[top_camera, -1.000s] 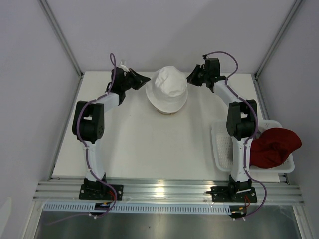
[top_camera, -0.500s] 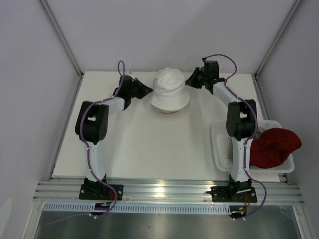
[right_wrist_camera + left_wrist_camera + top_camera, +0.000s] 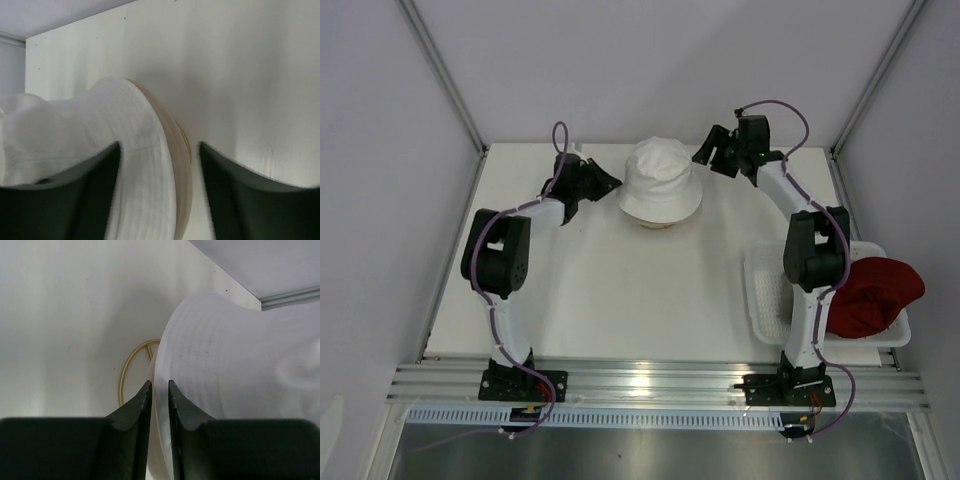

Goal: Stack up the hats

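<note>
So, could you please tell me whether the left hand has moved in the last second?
Yes. The left hand has drawn back from the table's far edge, toward the near side.

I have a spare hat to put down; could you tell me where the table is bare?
Bare table: the middle and near left, between the white hat beyond and the basket holding the dark red hat. Crowded: the far centre, where left end effector and right end effector flank that hat.
</note>
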